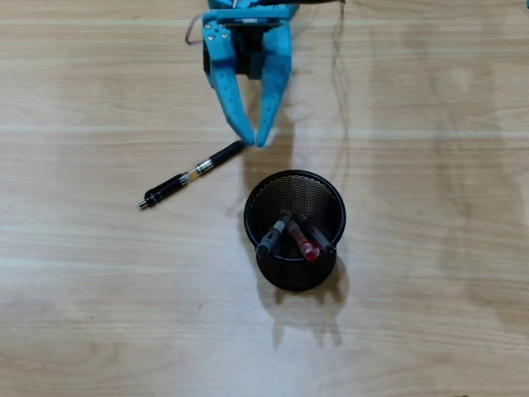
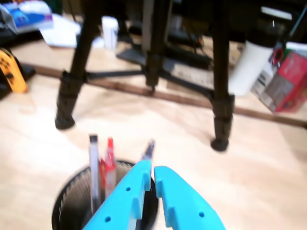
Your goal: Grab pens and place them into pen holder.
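Gripper [image 1: 254, 139]: blue, two-fingered, jaws drawn nearly together, nothing held; seen in the overhead view above the table [image 1: 430, 314].
Black pen with yellow band [image 1: 191, 175]: lying flat on the wood, one end just beside the fingertips.
Pen holder [image 1: 331, 197]: black mesh cup, near the gripper.
Contents: three pens, the red-and-clear one [image 1: 304, 244] between two darker pens.
Tripod legs [image 2: 67, 81]: seen behind the cup in the wrist view.

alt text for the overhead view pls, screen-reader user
Three pens stand in a black mesh pen holder on a wooden table; a fourth, black pen with yellow band, lies on the table to its left. The blue hand, nearly shut and empty, points down near that pen's tip.
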Action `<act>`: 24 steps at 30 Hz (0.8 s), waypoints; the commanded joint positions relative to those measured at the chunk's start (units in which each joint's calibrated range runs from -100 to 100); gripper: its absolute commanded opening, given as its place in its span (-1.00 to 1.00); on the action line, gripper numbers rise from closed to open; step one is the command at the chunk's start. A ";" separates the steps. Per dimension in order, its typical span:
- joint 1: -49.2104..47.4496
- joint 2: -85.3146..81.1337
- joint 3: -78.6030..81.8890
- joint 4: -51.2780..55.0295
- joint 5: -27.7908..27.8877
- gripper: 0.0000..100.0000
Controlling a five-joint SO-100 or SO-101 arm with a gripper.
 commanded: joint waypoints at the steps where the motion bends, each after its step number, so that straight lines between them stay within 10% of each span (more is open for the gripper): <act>1: 2.67 -7.93 -0.45 11.44 0.23 -0.95; 24: 12.73 -2.75 -7.51 49.34 -6.47 -0.95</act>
